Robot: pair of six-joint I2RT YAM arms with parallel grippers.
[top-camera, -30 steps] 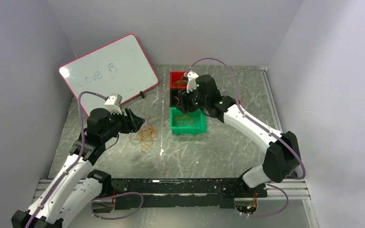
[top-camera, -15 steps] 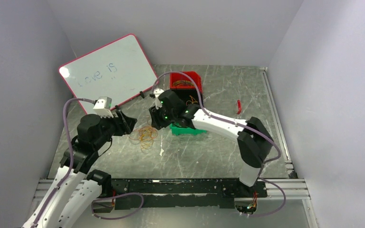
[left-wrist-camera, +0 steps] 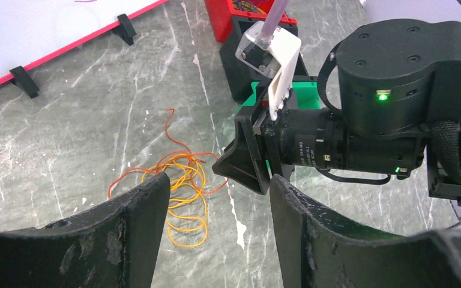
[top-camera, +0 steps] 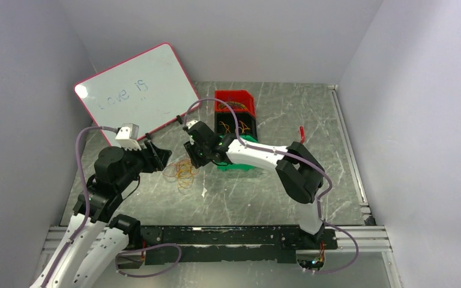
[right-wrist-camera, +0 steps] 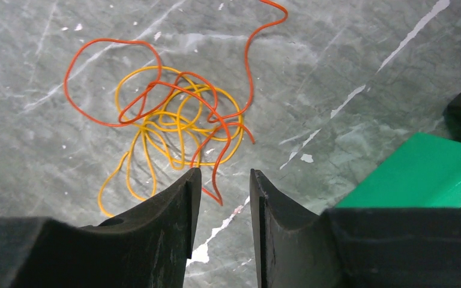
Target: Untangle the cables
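Left of a green plastic bin [top-camera: 241, 166], on the grey marbled table [top-camera: 264, 192], lies the small tangle of thread-fine orange, yellow and reddish cables [top-camera: 181, 171], its loops overlapping and one reddish strand trailing away from the clump. The left claw [top-camera: 162, 157] hovers at the tangle's left side, its fingers spread wide with nothing between them; its own camera shows the cables [left-wrist-camera: 180, 186] just beside one finger. The right claw [top-camera: 195, 157] faces it from the other side, fingers parted by a narrow gap and empty. From the right wrist, the cables [right-wrist-camera: 174, 120] lie just beyond the fingertips, untouched. A black bin [top-camera: 235, 126] and a red bin [top-camera: 234, 99] line up behind the green one.
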